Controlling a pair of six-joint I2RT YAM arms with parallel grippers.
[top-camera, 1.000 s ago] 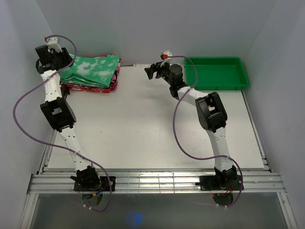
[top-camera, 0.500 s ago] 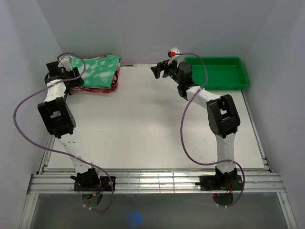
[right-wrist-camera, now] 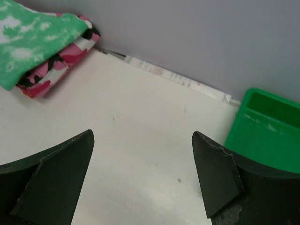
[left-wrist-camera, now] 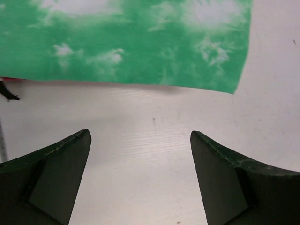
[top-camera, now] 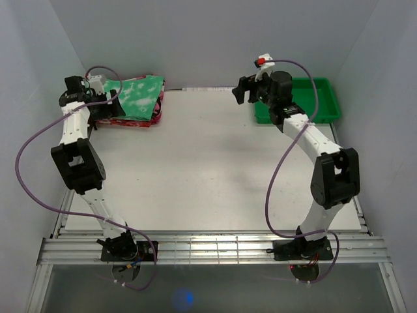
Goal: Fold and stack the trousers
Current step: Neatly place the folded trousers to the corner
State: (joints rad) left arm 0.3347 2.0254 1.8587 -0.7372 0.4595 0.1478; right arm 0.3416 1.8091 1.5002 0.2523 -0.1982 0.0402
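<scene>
The trousers point(top-camera: 138, 95) lie folded at the table's back left corner, bright green with white blotches, on top of a pink camouflage folded cloth point(top-camera: 133, 120). My left gripper point(top-camera: 103, 109) hovers at the stack's left near side, open, with only bare table between its fingers. In the left wrist view the trousers point(left-wrist-camera: 131, 42) fill the top, apart from the left gripper point(left-wrist-camera: 139, 133). My right gripper point(top-camera: 242, 91) hangs open and empty at the back, beside the tray. The right wrist view has the trousers point(right-wrist-camera: 28, 37) far left, well away from the right gripper point(right-wrist-camera: 141, 135).
A rigid green plastic tray point(top-camera: 329, 98) stands at the back right, its corner visible as the tray point(right-wrist-camera: 267, 131) in the right wrist view. The pink camouflage cloth point(right-wrist-camera: 56, 65) pokes out under the trousers. White walls close in the back and both sides.
My left gripper has opened wide and shifted along the stack's left side. The right arm has swung to the right, toward the tray, staying open.
</scene>
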